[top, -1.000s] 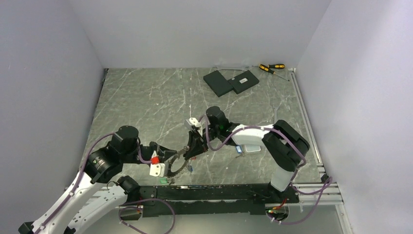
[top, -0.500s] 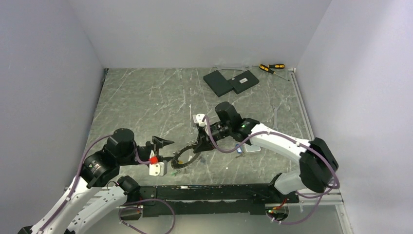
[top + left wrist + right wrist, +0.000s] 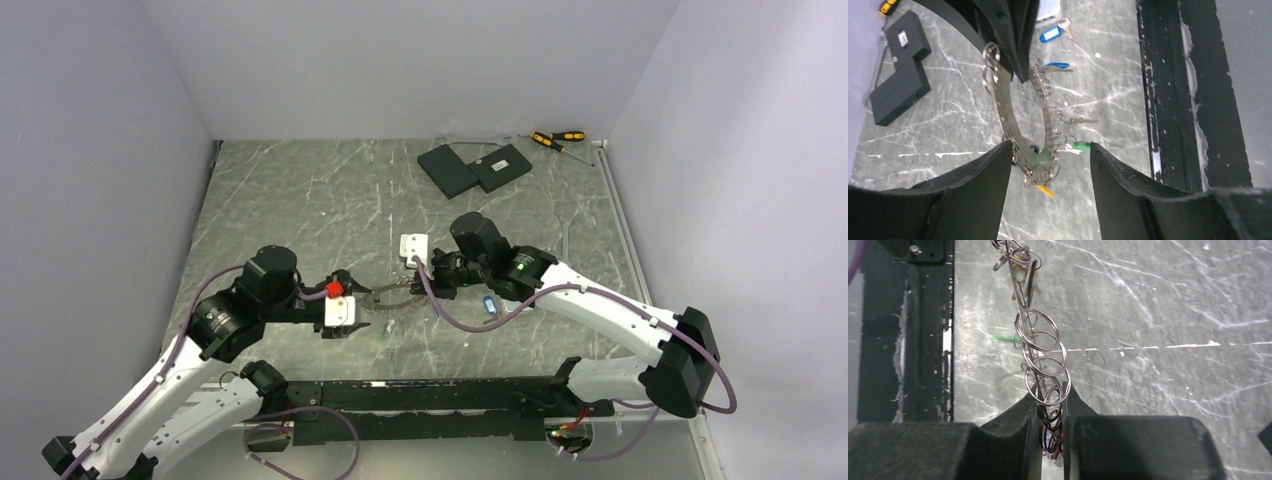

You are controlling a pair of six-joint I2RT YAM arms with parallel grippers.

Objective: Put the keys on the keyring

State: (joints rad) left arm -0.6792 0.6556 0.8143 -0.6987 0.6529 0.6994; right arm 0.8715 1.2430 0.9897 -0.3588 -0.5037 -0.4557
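Note:
The keyring [image 3: 392, 294] is a metal band strung with small rings, held above the table between both arms. My right gripper [image 3: 1052, 395] is shut on its far end, with rings [image 3: 1043, 350] fanning out from the pinch. My left gripper [image 3: 1050, 165] is open, its fingers [image 3: 983, 190] standing either side of the keyring's [image 3: 1018, 125] lower end, the left one close against the band. A yellow tag [image 3: 1044, 190] and a blue key [image 3: 1057, 65] hang from it. A green-tagged key [image 3: 1080, 146] sits by the right finger; I cannot tell if it is attached. Another blue key [image 3: 1050, 35] lies on the table.
Two black boxes [image 3: 475, 167] and yellow-and-black screwdrivers [image 3: 557, 140] lie at the back right. A black rail [image 3: 430, 395] runs along the near edge, on the near side of the left gripper [image 3: 350, 305]. A metal rail [image 3: 625, 240] borders the right side.
My left gripper has opened and let go of the keyring, pulled back, then moved right so it straddles the ring's end. The right gripper carried the keyring up and to the right.

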